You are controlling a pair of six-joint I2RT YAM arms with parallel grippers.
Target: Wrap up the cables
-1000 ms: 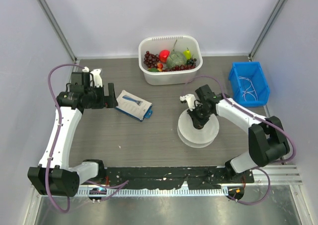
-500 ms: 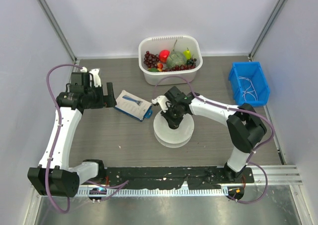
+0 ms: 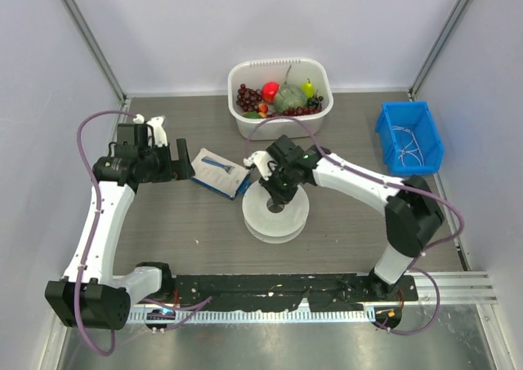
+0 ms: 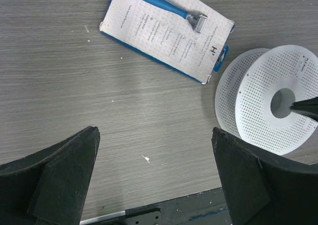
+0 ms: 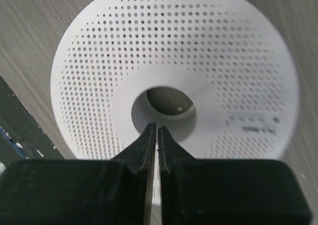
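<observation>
The round white perforated spool (image 3: pixel 286 220) lies flat at the table's middle; it also shows in the left wrist view (image 4: pixel 258 111) and fills the right wrist view (image 5: pixel 174 51). My right gripper (image 3: pixel 274 195) is shut, its tips (image 5: pixel 157 128) at the near rim of the spool's centre hole. The thin white cables (image 3: pixel 411 141) lie in the blue bin (image 3: pixel 391 130) at the far right, away from both grippers. My left gripper (image 3: pixel 183 162) is open and empty above bare table (image 4: pixel 154 131), left of the spool.
A boxed blue razor (image 3: pixel 219 172) lies between my left gripper and the spool, close to the spool's rim; it also shows in the left wrist view (image 4: pixel 166 29). A white tub (image 3: pixel 278 128) of fruit stands at the back centre. Walls enclose the table.
My right gripper has moved left, and the spool has slid with it from right of centre to beside the razor box. The left arm has barely shifted.
</observation>
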